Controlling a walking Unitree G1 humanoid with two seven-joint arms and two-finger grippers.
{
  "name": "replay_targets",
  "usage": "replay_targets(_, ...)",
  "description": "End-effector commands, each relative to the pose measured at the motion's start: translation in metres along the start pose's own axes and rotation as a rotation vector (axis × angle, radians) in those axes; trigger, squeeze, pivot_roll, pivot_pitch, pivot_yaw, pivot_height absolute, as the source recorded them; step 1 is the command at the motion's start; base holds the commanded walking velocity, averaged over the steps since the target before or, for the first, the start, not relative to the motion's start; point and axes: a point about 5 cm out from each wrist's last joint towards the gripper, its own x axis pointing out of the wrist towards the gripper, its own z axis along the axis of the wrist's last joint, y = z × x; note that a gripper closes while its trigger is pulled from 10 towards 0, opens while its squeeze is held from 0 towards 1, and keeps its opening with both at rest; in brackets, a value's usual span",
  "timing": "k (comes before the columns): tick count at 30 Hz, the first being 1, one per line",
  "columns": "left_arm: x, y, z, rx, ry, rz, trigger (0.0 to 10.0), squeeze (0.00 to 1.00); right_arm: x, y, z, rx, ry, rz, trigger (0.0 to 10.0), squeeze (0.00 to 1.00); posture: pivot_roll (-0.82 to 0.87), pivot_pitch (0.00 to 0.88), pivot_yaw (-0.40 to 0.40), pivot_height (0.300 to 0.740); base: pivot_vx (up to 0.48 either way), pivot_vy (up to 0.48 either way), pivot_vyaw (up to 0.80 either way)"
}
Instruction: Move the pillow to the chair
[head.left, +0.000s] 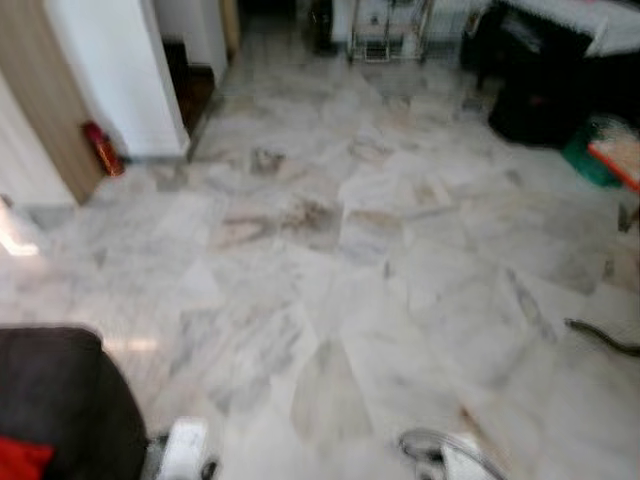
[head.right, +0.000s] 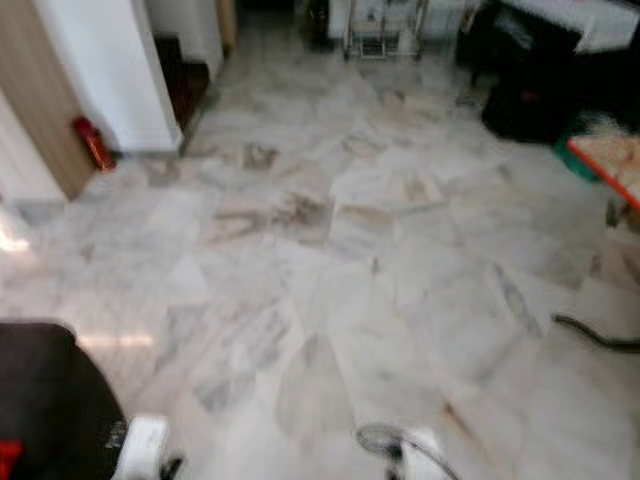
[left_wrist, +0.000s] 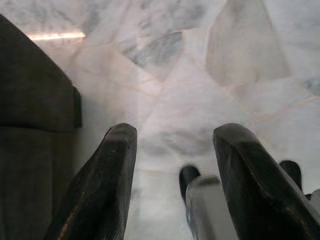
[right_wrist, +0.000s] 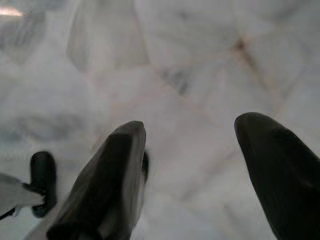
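A dark upholstered seat (head.left: 60, 400) fills the lower left corner, with a red patch (head.left: 20, 460) on it that may be the pillow; too little of it shows to tell. My left arm (head.left: 185, 448) hangs low beside that seat. In the left wrist view my left gripper (left_wrist: 172, 150) is open over the marble floor with nothing between its fingers, and the dark seat (left_wrist: 30, 125) is close beside it. My right arm (head.left: 440, 455) also hangs low. My right gripper (right_wrist: 192, 135) is open and empty above bare floor.
Marble floor (head.left: 340, 250) stretches ahead. A red fire extinguisher (head.left: 103, 148) leans by a wooden panel at the left. Black furniture (head.left: 545, 80) stands at the back right, with a green and orange object (head.left: 610, 155) beside it. A black cable (head.left: 600, 338) lies at the right. A metal rack (head.left: 385, 30) stands far back.
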Motion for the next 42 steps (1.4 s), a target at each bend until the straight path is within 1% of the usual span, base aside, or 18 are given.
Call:
replay_targets(1, -0.002, 0.013, -0.005, -0.006, 0.023, 0.036, 10.0, 0.0, 0.002, 0.013, 0.008, -0.017, -0.027, 0.041, 10.0, 0.0, 0.04, 0.014, -0.032, 0.74, 0.259, 0.0, 0.0)
replay_targets(10, -0.003, 0.011, -0.008, -0.014, 0.028, 0.037, 10.0, 0.0, 0.002, 0.012, 0.008, -0.033, -0.024, 0.046, 10.0, 0.0, 0.04, 0.017, -0.037, 0.74, 0.26, 0.0, 0.0)
replay_targets(14, -0.004, 0.013, -0.015, -0.016, 0.06, 0.038, 10.0, 0.0, 0.002, 0.012, 0.009, -0.05, -0.022, 0.05, 10.0, 0.0, 0.04, 0.018, -0.038, 0.74, 0.258, 0.0, 0.0)
replay_targets(21, -0.005, 0.015, -0.018, -0.017, 0.076, 0.04, 10.0, 0.0, 0.002, 0.012, 0.009, -0.059, -0.024, 0.054, 10.0, 0.0, 0.05, 0.017, -0.039, 0.74, 0.258, 0.0, 0.0)
replay_targets(24, -0.007, 0.015, -0.022, -0.018, 0.09, 0.04, 10.0, 0.0, 0.002, 0.012, 0.009, -0.097, -0.021, 0.064, 10.0, 0.0, 0.05, 0.018, -0.04, 0.74, 0.251, 0.0, 0.0)
replay_targets(27, -0.008, 0.015, -0.027, -0.02, 0.102, 0.04, 10.0, 0.0, 0.002, 0.012, 0.009, -0.11, -0.016, 0.07, 10.0, 0.0, 0.04, 0.017, -0.04, 0.74, 0.252, 0.0, 0.8)
replay_targets(29, -0.009, 0.015, -0.028, -0.019, 0.106, 0.04, 10.0, 0.0, 0.002, 0.012, 0.008, -0.113, -0.014, 0.069, 10.0, 0.0, 0.04, 0.018, -0.041, 0.74, 0.251, 0.0, 0.8)
replay_targets(38, -0.009, 0.017, -0.029, -0.018, 0.12, 0.041, 10.0, 0.0, 0.002, 0.011, 0.008, -0.108, -0.013, 0.062, 10.0, 0.0, 0.03, 0.009, -0.038, 0.74, 0.252, 0.0, 0.0)
replay_targets(42, -0.009, 0.02, -0.028, -0.016, 0.125, 0.043, 10.0, 0.0, 0.002, 0.012, 0.007, -0.108, -0.012, 0.063, 10.0, 0.0, 0.03, 0.003, -0.035, 0.74, 0.252, 0.0, 0.0)
